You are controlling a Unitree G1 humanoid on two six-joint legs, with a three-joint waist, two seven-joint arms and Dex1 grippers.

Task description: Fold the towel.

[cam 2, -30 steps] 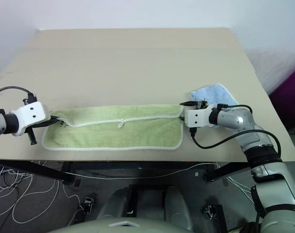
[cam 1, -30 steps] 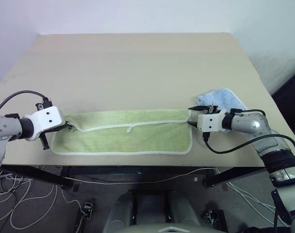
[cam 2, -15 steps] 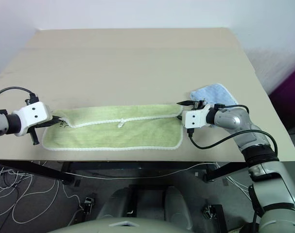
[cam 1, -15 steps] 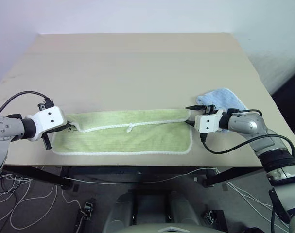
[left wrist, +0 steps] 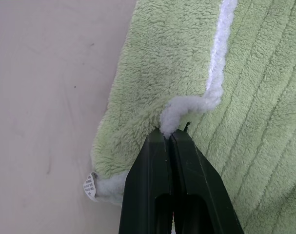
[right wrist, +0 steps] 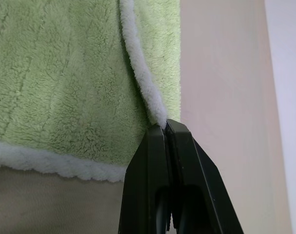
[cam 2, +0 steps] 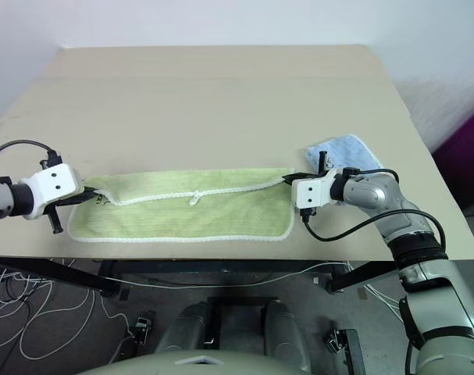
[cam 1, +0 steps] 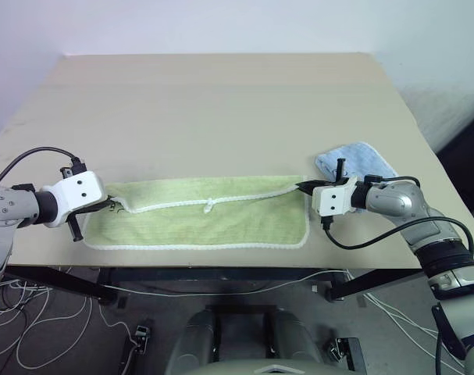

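Observation:
The towel (cam 1: 205, 220), light yellow-green terry with white edging and a small loop (cam 1: 209, 205), lies stretched along the table's near edge, folded once lengthwise. At its left end my left gripper (cam 1: 109, 206) is shut on the upper layer's white-edged corner (left wrist: 173, 116). My right gripper (cam 1: 301, 187) is shut on the edged corner (right wrist: 156, 113) at the towel's right end. Both pairs of black fingers (right wrist: 167, 161) pinch the edging tight in the wrist views.
A smaller light blue cloth (cam 1: 358, 162) lies folded just behind my right gripper. The beige table (cam 1: 221, 109) stretches bare behind the towel. The table's near edge runs just below the towel, with cables on the floor beneath.
My right gripper's fingers, open around the towel's right corner before, have shut on it. The left gripper and the towel have stayed put.

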